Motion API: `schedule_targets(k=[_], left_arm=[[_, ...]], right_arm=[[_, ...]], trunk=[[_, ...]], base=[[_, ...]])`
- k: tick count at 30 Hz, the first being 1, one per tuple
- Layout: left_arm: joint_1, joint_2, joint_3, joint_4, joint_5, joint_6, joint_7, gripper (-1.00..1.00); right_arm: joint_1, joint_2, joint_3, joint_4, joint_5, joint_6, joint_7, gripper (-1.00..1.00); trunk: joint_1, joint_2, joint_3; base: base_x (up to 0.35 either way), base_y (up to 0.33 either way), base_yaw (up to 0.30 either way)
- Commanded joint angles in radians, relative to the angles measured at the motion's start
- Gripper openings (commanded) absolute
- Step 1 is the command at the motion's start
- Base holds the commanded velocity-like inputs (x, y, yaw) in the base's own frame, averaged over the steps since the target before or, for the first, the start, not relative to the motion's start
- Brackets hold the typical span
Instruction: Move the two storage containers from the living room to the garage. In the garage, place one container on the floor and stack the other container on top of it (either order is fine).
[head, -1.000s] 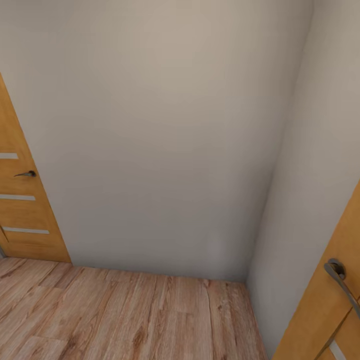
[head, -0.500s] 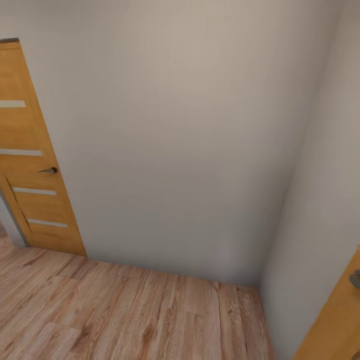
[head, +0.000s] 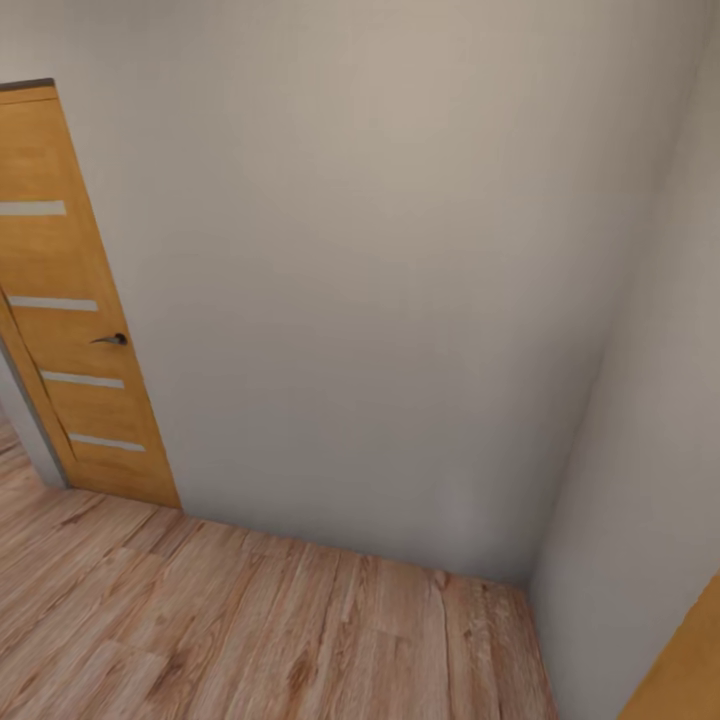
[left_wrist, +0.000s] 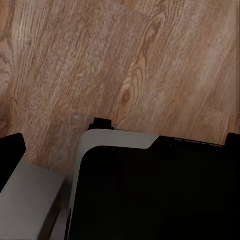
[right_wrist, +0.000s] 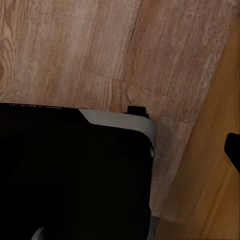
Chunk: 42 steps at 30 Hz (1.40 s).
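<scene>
The two storage containers are out of view, and so is the garage. I face a bare corner of grey-white walls (head: 380, 300) over light wood planks (head: 250, 630). In the left wrist view, the left gripper (left_wrist: 120, 147) hangs above the planks with dark fingertips (left_wrist: 11, 157) at the picture's two edges, wide apart and holding nothing. In the right wrist view, the right gripper (right_wrist: 120, 150) shows one dark fingertip (right_wrist: 233, 150) at the edge, with nothing held.
An orange wooden door (head: 70, 330) with a dark lever handle (head: 112, 340) stands shut at the left. The corner of a second orange door (head: 690, 670) shows at the lower right. My black, grey-trimmed base (left_wrist: 150, 190) sits below both wrists.
The head view has swung left: the left door has slid further into the picture and the right door with its handle has almost left it. Nothing in the room moved.
</scene>
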Motion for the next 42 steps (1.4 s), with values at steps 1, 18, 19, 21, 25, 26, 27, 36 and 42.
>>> schedule_targets(k=[1,18,19,21,25,26,27,36,42], left_arm=[[0.000,0.000,0.000,0.001,0.009,-0.004,-0.005,1.00],[-0.001,0.001,0.001,0.001,0.009,-0.004,-0.006,1.00],[-0.001,0.001,0.001,0.001,0.009,-0.004,-0.005,1.00],[-0.001,0.002,0.001,0.001,0.009,-0.004,-0.006,1.00],[-0.001,0.002,0.001,0.001,0.010,-0.004,-0.005,1.00],[-0.001,0.002,0.002,0.001,0.010,-0.004,-0.005,1.00],[-0.001,0.002,0.001,0.001,0.010,-0.004,-0.005,1.00],[-0.001,0.002,0.001,0.001,0.010,-0.005,-0.005,1.00],[-0.001,0.002,0.001,0.001,0.010,-0.005,-0.005,1.00]], right_arm=[[-0.001,0.000,0.007,0.003,-0.011,-0.005,0.007,1.00],[-0.001,0.000,0.007,0.003,-0.011,-0.005,0.007,1.00],[-0.001,0.000,0.007,0.003,-0.011,-0.005,0.007,1.00],[-0.001,0.000,0.007,0.003,-0.011,-0.005,0.007,1.00],[-0.001,0.000,0.007,0.003,-0.011,-0.006,0.007,1.00],[-0.001,0.000,0.007,0.003,-0.011,-0.006,0.006,1.00],[-0.001,0.000,0.007,0.003,-0.011,-0.006,0.007,1.00],[-0.001,0.000,0.007,0.003,-0.011,-0.006,0.006,1.00],[-0.001,0.000,0.007,0.003,-0.011,-0.006,0.006,1.00]], trunk=[[0.001,-0.002,-0.002],[0.001,-0.002,-0.002],[0.001,-0.002,-0.002],[0.001,-0.002,-0.002],[0.001,-0.002,-0.002],[0.001,-0.002,-0.002],[0.001,-0.002,-0.002],[0.001,-0.002,-0.002],[0.001,-0.002,-0.002]], base=[[0.067,-0.040,0.001],[0.057,-0.022,0.000],[0.205,-0.109,0.000],[0.223,-0.112,0.000],[0.241,-0.110,0.086],[0.246,-0.105,0.197],[0.247,-0.103,0.212],[0.141,-0.026,0.258],[0.007,-0.001,0.269]])
